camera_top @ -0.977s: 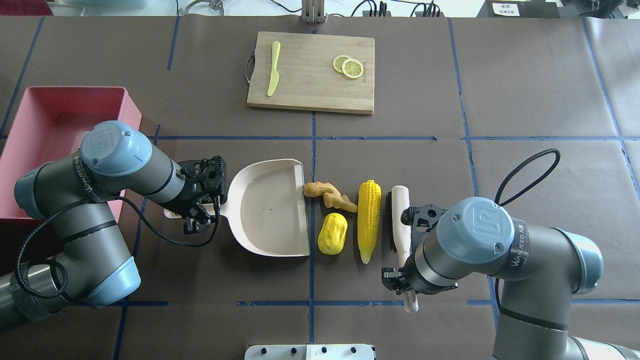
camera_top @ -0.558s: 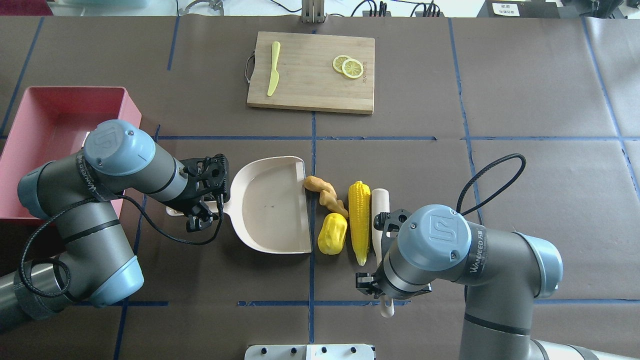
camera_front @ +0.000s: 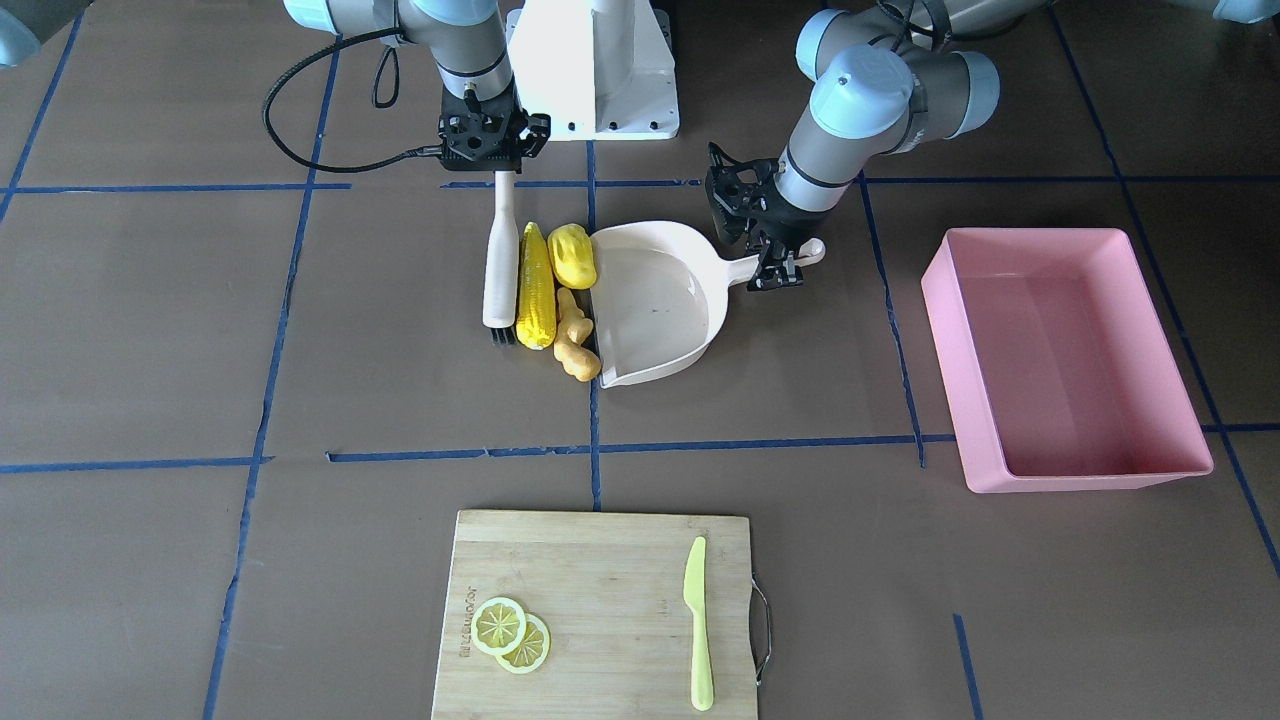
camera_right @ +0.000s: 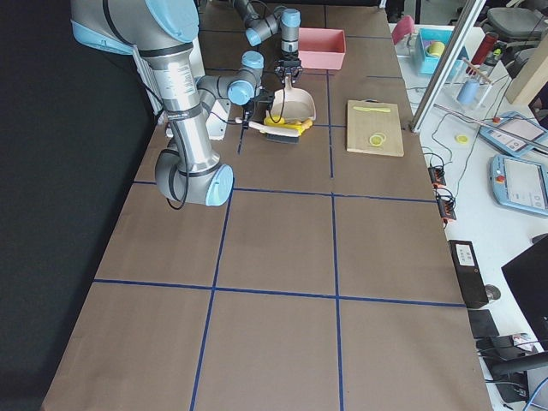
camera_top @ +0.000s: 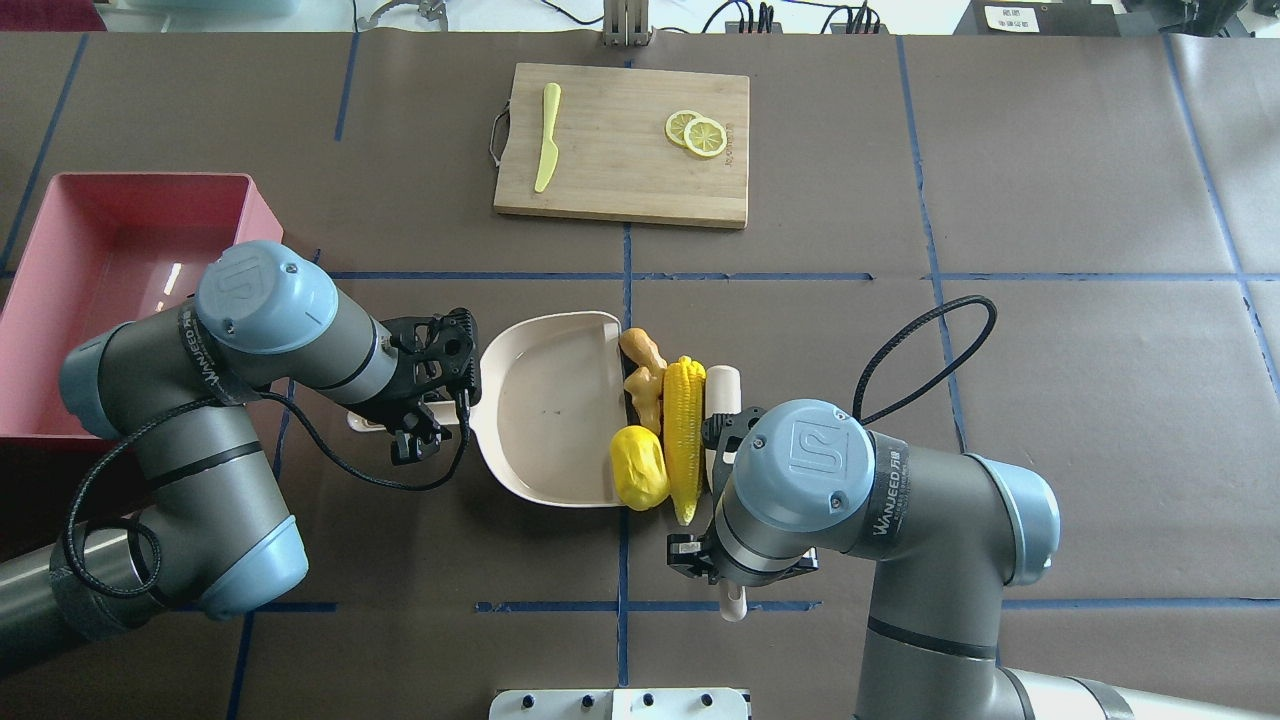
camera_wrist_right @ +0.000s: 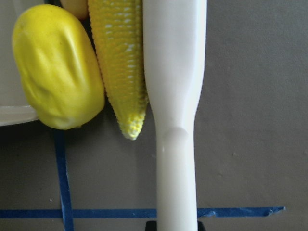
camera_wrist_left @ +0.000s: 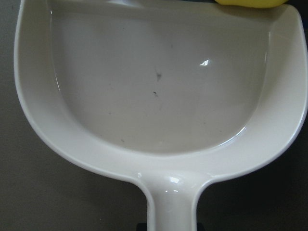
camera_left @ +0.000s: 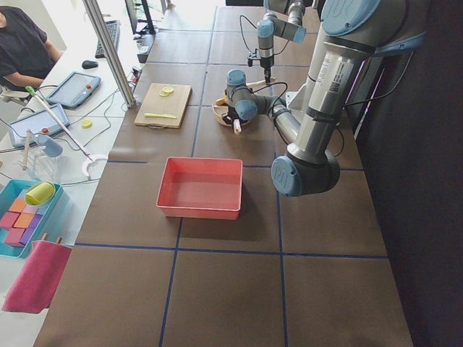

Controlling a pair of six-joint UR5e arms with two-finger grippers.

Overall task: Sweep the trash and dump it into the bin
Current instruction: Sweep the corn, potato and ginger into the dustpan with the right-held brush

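Overhead view from behind the robot, front view facing it from across the surface (camera_front: 150, 300), two distant end views along it, wrist views close over dustpan (camera_wrist_left: 154, 96) and brush (camera_wrist_right: 175, 72), fixed views all sharing the dustpan.

Grey tubular arms (camera_top: 190, 470), pale-blue joint caps (camera_top: 265, 283) (black cables (camera_top: 930, 330)).

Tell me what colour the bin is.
The bin is pink, walls and floor alike; the exterior front-facing view shows it best.

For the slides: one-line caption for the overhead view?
Brush in right gripper presses corn cob, yellow pepper and ginger against the dustpan mouth; left gripper holds its handle.
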